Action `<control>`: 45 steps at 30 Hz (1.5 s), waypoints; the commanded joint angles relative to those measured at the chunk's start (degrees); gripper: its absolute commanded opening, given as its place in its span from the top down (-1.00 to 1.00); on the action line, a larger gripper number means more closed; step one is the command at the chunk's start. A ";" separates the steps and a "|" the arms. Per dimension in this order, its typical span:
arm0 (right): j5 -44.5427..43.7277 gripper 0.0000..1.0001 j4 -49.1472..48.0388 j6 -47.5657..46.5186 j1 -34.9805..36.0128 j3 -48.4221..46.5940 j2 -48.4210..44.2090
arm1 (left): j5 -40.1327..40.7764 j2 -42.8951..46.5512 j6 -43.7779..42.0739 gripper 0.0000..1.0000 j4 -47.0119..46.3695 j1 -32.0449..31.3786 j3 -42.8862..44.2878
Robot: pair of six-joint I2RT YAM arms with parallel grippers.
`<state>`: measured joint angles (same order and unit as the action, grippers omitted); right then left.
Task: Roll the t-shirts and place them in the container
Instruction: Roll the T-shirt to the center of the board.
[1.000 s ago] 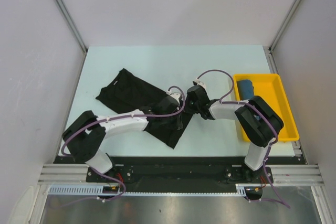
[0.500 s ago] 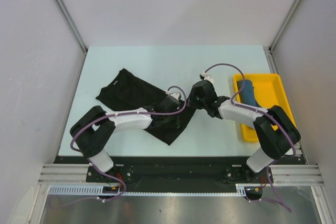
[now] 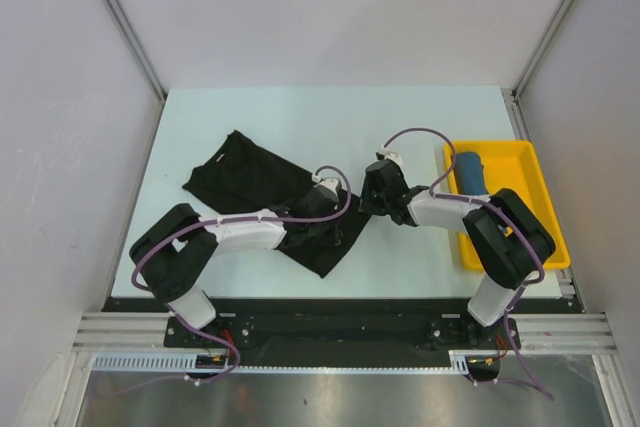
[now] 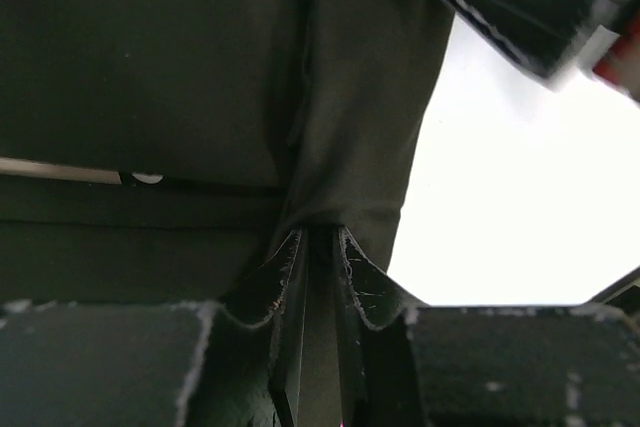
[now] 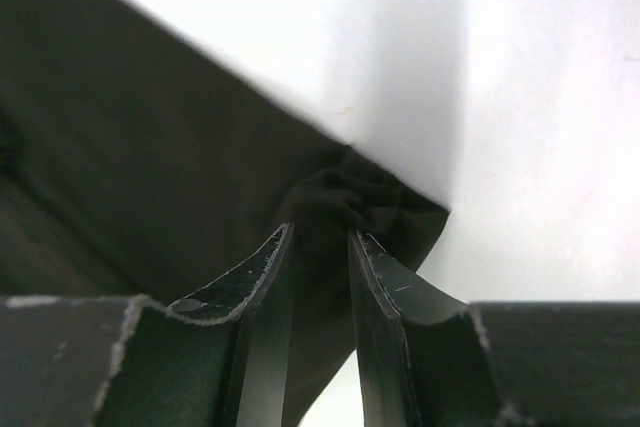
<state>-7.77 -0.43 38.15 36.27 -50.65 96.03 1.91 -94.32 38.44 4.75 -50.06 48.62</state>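
Top view, lower centre: near tip of the black t-shirt [image 3: 255,175], which lies flat on the table [image 3: 300,117] as a long diagonal band, presumably folded narrow so it rolls evenly. Just above that tip, at frame centre, both end effectors meet at the band's right edge. Left end effector [image 4: 320,247]: fingers nearly together with a cloth fold drawn up between them, so it is gripping the shirt edge, likely to start the roll. Right end effector [image 5: 312,252]: fingers straddle a bunched corner; pinching or only bracketing, cannot tell. The rest of the shirt runs to the upper left, slack and unrolled. Right of frame: blue t-shirt [image 3: 468,169], rolled, in the yellow tray [image 3: 525,162]; judged done and parked clear of the work.
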 commanded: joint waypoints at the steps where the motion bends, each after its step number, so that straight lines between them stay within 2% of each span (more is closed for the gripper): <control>1: 0.12 0.37 -2.74 -1.33 -1.55 -0.85 3.80 | -1.03 3.70 1.91 0.59 -2.03 0.40 -3.35; 14: 0.47 0.38 -1.25 -0.80 -1.82 -1.90 5.40 | -1.39 12.32 4.10 0.56 -4.58 -1.61 -14.25; 27: 1.09 0.36 2.45 -0.71 -2.26 -5.07 6.19 | 3.27 14.16 2.61 0.57 -0.11 -3.72 -13.82; 36: 1.09 0.38 3.24 -0.45 -2.17 -5.60 7.51 | 5.38 21.90 0.24 0.42 5.35 -3.99 -10.92; 45: 1.44 0.40 2.89 -0.36 -2.08 -5.77 8.03 | 3.27 21.38 2.34 0.55 3.86 -7.15 -13.37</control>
<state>-5.61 2.31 37.71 34.37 -55.70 101.36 5.56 -73.17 40.05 9.37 -55.57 36.32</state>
